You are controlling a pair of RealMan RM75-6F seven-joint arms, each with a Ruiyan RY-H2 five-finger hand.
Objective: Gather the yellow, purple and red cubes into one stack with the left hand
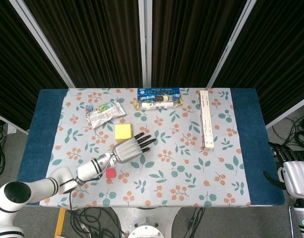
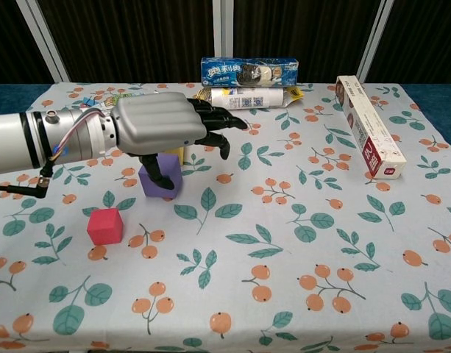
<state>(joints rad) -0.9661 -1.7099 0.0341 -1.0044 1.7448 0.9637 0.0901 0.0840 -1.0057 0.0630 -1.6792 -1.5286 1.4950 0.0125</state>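
Note:
My left hand [image 2: 162,129] hovers low over the purple cube [image 2: 148,185], fingers stretched out toward the far side and thumb hanging down against the cube's front face. The purple cube stands on the cloth and is hidden under the hand [image 1: 128,148] in the head view. The yellow cube [image 1: 123,131] lies just behind it; in the chest view only a sliver of the yellow cube [image 2: 176,154] shows. The red cube [image 2: 105,226] sits alone, nearer the front left, and the head view also shows the red cube [image 1: 110,172]. My right hand [image 1: 295,177] rests off the table's right edge, fingers in view.
Along the back stand a blue biscuit pack [image 2: 249,71] with a tube [image 2: 243,97] in front of it. A long white box [image 2: 368,136] lies at the right. A crumpled snack bag [image 1: 105,113] sits at the back left.

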